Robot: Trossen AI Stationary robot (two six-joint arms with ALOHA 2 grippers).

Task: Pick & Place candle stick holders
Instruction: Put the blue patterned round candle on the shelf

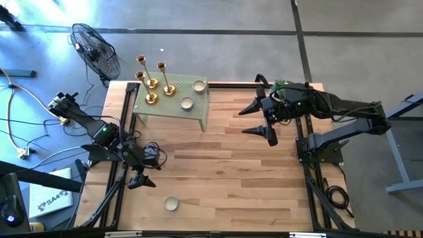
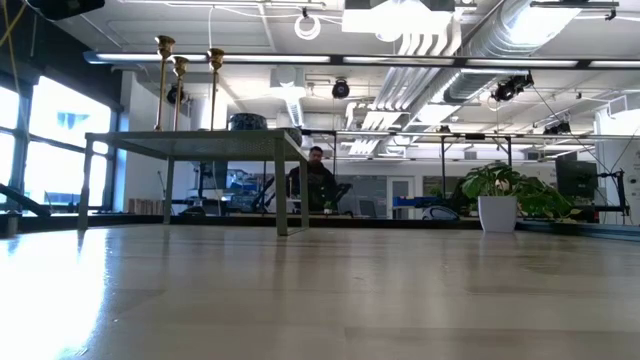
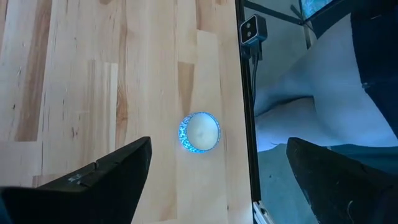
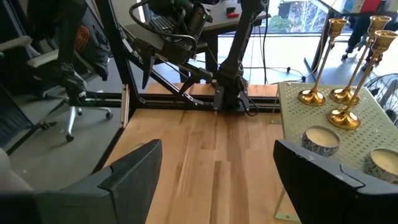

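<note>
One "SA4"-marked box [image 1: 51, 198] left of table [image 1: 231, 178].

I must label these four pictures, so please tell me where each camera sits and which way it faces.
High view: overhead, facing down; both arms, open left hand, open right hand.
Low view: tabletop height, facing the room; no arm.
Left wrist view: faces the small blue-rimmed candle cup; own fingers.
Right wrist view: faces the left arm; own fingers.
Shared: three shiny gold candlesticks on the pale green perforated stand.
</note>
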